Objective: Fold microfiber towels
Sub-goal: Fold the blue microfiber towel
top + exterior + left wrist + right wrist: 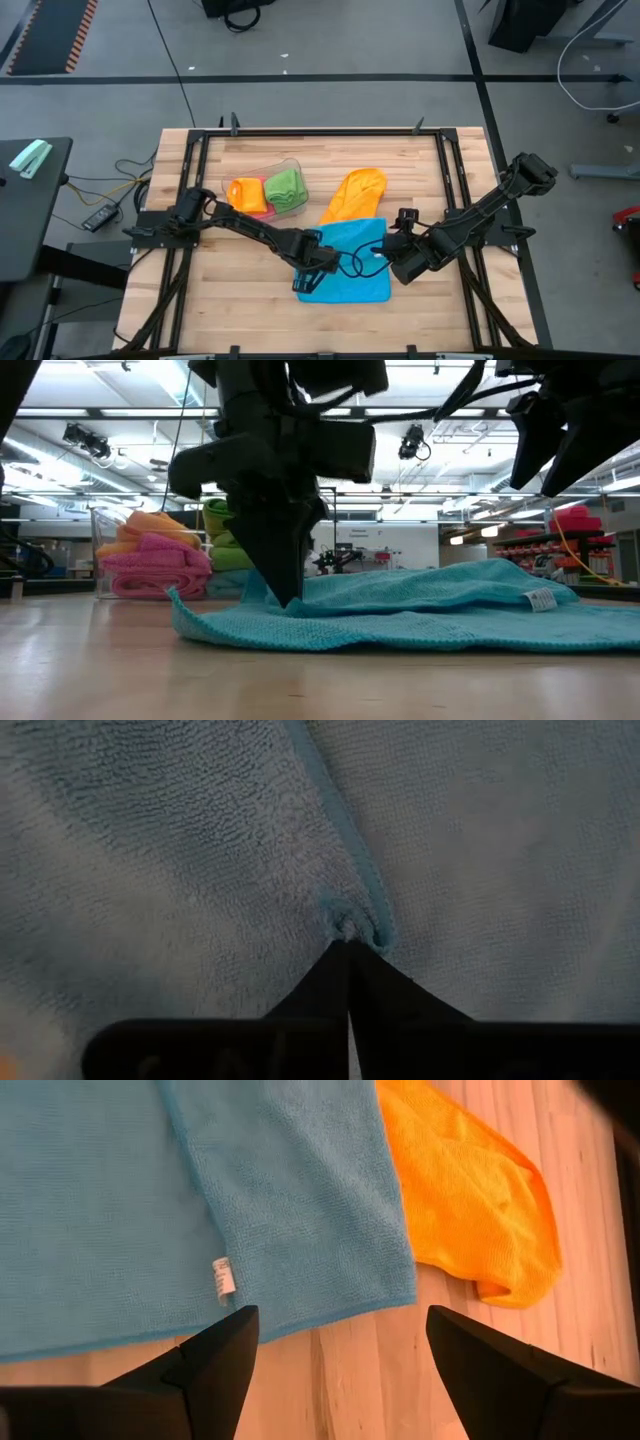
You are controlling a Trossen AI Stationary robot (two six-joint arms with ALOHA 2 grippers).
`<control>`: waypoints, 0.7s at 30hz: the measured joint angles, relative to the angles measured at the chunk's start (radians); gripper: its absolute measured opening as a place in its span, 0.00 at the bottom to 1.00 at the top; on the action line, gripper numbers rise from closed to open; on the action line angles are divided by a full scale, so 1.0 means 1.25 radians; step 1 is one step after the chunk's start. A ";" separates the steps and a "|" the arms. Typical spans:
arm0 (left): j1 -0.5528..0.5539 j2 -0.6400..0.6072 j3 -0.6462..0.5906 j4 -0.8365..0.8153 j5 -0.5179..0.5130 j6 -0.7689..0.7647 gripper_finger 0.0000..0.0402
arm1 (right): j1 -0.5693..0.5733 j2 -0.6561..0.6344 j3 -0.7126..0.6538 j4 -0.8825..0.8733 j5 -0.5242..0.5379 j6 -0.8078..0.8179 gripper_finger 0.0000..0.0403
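A sky-blue towel [350,262] lies spread on the wooden table's near middle, with one part folded over itself [290,1190]. My left gripper [350,945] stands over the towel's left part, pointing down, shut on it. My right gripper [340,1315] hangs open above the towel's right edge, touching nothing. An orange towel [355,193] lies crumpled on the table just beyond the blue one. Folded orange, pink and green towels [268,192] sit in a clear tub. My left gripper pinches the blue towel's hemmed edge [345,925] between its two fingertips, where the cloth puckers into a small bunch. The fingers [285,575] come from above, pointing steeply down. The towel lies flat on the table around the pinch; one layer or several, I cannot tell.
The clear tub [290,170] stands at the far left of the work area. A dark metal frame [320,131] runs around the tabletop. Bare wood shows near the front edge and left of the blue towel [100,660].
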 joint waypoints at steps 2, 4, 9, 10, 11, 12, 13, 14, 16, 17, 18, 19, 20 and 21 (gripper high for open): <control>-0.008 -0.011 0.010 -0.010 -0.017 0.001 0.02 | 0.005 0.000 0.000 0.010 0.000 -0.015 0.74; -0.017 -0.025 0.020 -0.041 -0.058 0.001 0.02 | 0.010 0.000 0.000 0.027 0.000 -0.029 0.74; -0.043 -0.055 0.034 -0.086 -0.202 -0.016 0.03 | 0.022 0.000 -0.036 0.134 0.002 -0.082 0.74; -0.047 -0.055 0.035 -0.092 -0.214 -0.021 0.02 | 0.026 0.000 -0.055 0.169 0.003 -0.098 0.74; -0.050 -0.055 0.035 -0.105 -0.224 -0.026 0.02 | 0.031 0.000 -0.075 0.206 0.007 -0.118 0.74; -0.054 -0.055 0.034 -0.128 -0.233 -0.033 0.01 | 0.036 0.000 -0.098 0.250 0.014 -0.134 0.74; -0.058 -0.055 0.034 -0.146 -0.241 -0.043 0.01 | 0.041 0.001 -0.122 0.289 0.021 -0.146 0.74; -0.059 -0.056 0.034 -0.153 -0.247 -0.049 0.02 | 0.045 0.001 -0.143 0.318 0.031 -0.154 0.74; -0.063 -0.057 0.034 -0.178 -0.256 -0.066 0.03 | 0.051 0.001 -0.180 0.377 0.048 -0.159 0.74; -0.065 -0.057 0.034 -0.184 -0.257 -0.072 0.04 | 0.051 0.001 -0.194 0.395 0.055 -0.159 0.74; -0.066 -0.057 0.034 -0.185 -0.258 -0.077 0.05 | 0.051 0.001 -0.204 0.405 0.061 -0.157 0.74; -0.069 -0.057 0.034 -0.185 -0.258 -0.078 0.05 | 0.051 0.001 -0.213 0.413 0.065 -0.152 0.74; -0.071 -0.057 0.034 -0.184 -0.259 -0.081 0.04 | 0.050 0.001 -0.218 0.425 0.069 -0.147 0.74; -0.074 -0.057 0.034 -0.181 -0.259 -0.083 0.04 | 0.050 0.001 -0.225 0.444 0.073 -0.145 0.74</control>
